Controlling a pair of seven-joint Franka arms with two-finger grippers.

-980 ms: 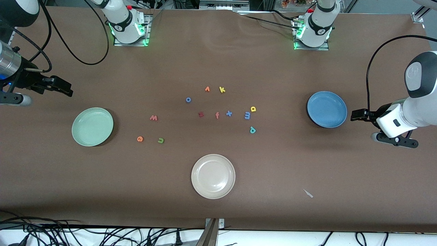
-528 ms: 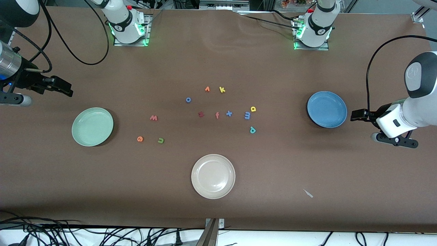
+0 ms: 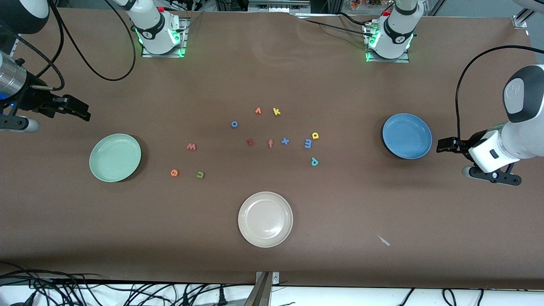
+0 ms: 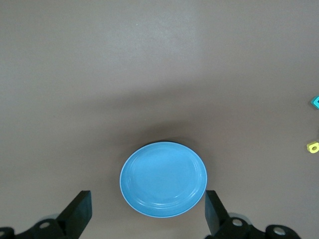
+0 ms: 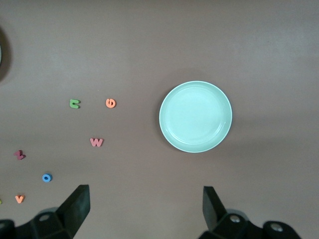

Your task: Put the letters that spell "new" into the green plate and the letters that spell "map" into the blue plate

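The pale green plate [image 3: 115, 157] [image 5: 196, 116] lies toward the right arm's end, with the pinkish "w" [image 3: 191, 146] [image 5: 96, 142], orange "e" [image 3: 174, 172] [image 5: 110, 103] and green "n" [image 3: 200, 174] [image 5: 75, 103] beside it on the table. The blue plate [image 3: 407, 136] [image 4: 163, 179] lies toward the left arm's end, near the blue "m" [image 3: 308, 143], yellow "a" [image 3: 315, 135] [image 4: 312, 147] and teal "p" [image 3: 314, 161] [image 4: 315, 102]. My left gripper [image 3: 442, 145] [image 4: 147, 219] hovers open beside the blue plate. My right gripper [image 3: 83, 111] [image 5: 145, 214] hangs open near the green plate, holding nothing.
A cream plate [image 3: 265, 219] sits nearer the front camera at mid-table. Loose letters lie in the middle: blue "o" [image 3: 234, 124], orange "v" [image 3: 258, 111], yellow "k" [image 3: 276, 111], dark red "z" [image 3: 250, 142], pink "f" [image 3: 270, 143], blue "x" [image 3: 285, 141].
The left gripper has drifted very slightly lower in the front view. The right arm, letters and plates have not moved.
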